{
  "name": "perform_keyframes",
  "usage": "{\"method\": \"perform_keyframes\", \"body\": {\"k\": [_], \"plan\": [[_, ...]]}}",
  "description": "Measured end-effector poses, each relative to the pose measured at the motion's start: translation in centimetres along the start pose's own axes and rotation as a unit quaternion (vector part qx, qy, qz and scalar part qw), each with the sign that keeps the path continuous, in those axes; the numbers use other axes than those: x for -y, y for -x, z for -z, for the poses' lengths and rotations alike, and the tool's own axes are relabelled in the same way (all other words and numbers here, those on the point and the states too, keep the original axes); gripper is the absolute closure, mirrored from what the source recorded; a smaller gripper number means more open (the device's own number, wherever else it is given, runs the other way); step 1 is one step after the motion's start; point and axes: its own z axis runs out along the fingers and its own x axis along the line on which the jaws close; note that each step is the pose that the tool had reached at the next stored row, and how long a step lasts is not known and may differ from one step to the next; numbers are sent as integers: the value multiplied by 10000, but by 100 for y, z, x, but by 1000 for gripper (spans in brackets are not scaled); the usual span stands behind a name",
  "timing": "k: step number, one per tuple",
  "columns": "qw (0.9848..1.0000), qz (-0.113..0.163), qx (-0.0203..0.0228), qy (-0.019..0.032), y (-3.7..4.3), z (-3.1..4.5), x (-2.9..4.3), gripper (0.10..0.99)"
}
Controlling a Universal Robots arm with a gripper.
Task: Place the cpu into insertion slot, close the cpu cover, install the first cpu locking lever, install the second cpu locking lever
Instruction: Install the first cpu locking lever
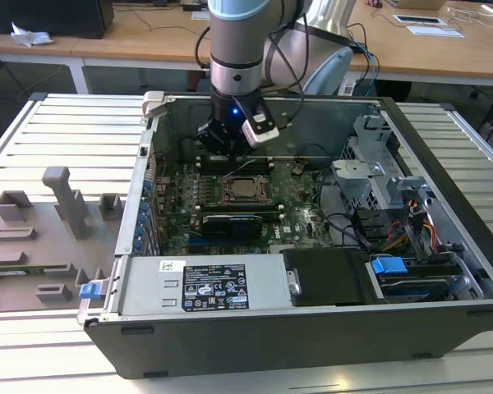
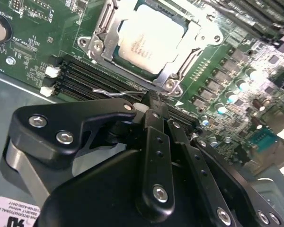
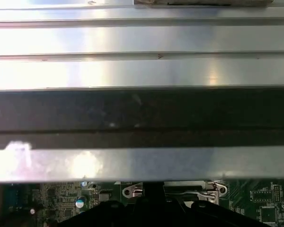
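Observation:
The cpu (image 2: pixel 151 38), a silver-grey square, lies flat in the insertion slot (image 1: pixel 229 197) on the green motherboard; in the exterior view the cpu (image 1: pixel 248 190) sits mid-board. The cpu cover (image 2: pixel 191 56), a silvery frame, lies down around the chip. My gripper (image 2: pixel 150 97) is shut, its black fingers (image 2: pixel 156 127) together just beside the socket's edge. A thin wire locking lever (image 2: pixel 114 93) runs right up to the tips; I cannot tell whether it is pinched. In the exterior view the gripper (image 1: pixel 228 152) hangs just behind the socket.
The open computer case (image 1: pixel 140 205) walls in the board. Black memory slots (image 2: pixel 85 75) run beside the socket. A long black card (image 1: pixel 230 222) lies in front of it, with cables and drive cages (image 1: pixel 378 180) at the exterior view's right. Grey fixtures (image 1: pixel 66 201) stand outside.

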Motion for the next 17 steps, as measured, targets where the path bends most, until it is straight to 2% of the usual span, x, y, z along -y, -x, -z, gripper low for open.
{"method": "perform_keyframes", "body": {"k": [4, 13, 17], "plan": [[10000, -1, -6, -1, 52, -27, -28, 980], [10000, -2, -51, -1, 278, -104, -36, 980], [10000, -3, -64, -2, 342, -139, -35, 980]]}}
